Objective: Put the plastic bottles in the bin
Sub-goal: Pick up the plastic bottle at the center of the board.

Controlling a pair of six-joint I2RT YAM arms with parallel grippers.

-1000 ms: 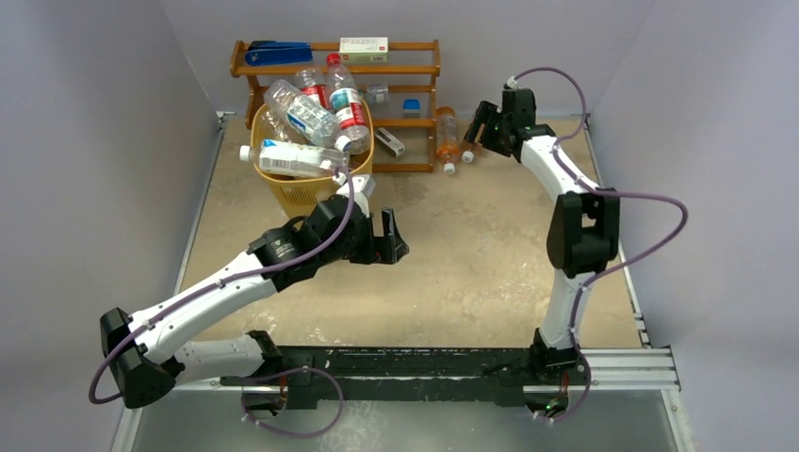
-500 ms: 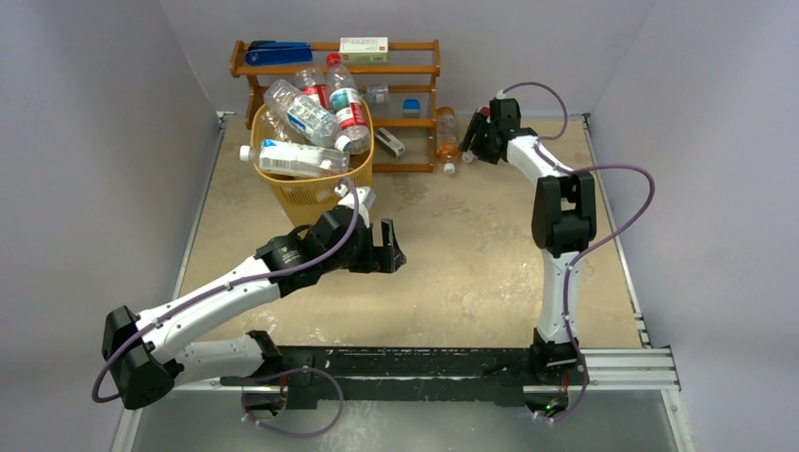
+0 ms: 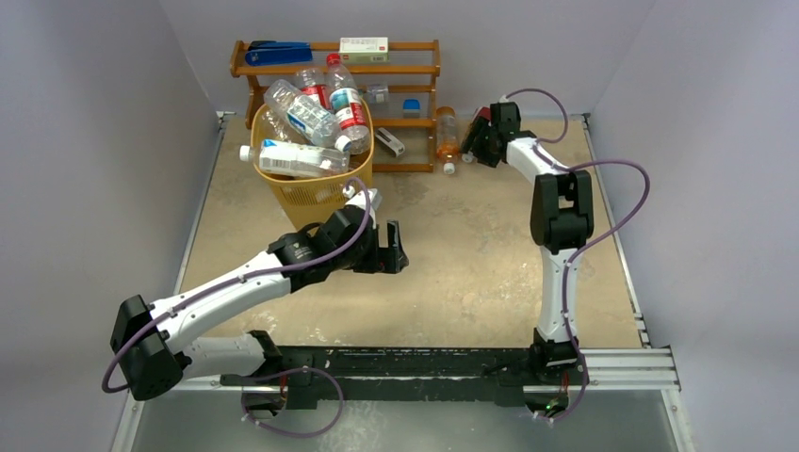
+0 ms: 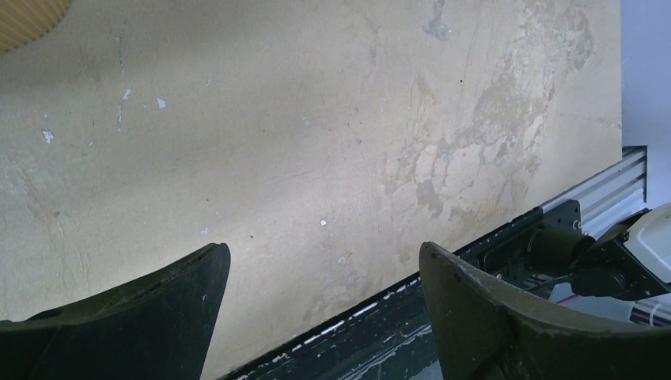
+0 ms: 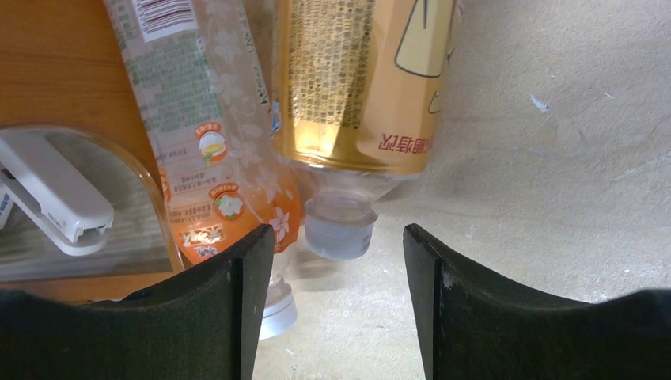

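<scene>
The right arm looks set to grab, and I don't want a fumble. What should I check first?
1. Right gripper open: ok.
2. Gold-label bottle has its cap centred between the fingers: ok.
3. Orange-label bottle clear of the grasp: not ok, it lies close alongside.
4. Left gripper open and empty: ok.
5. Room in bin: not ok, bottles heaped above rim.

Left arm [image 3: 217, 292] and right arm [image 3: 563, 292]: white tubular links joined by rounded black joint housings. A purple cable [image 3: 646, 188] loops loosely along each arm. Both bases are bolted to a black rail [image 3: 415, 361]. The fingers [image 4: 506, 317] are broad, curved and matte black.
</scene>
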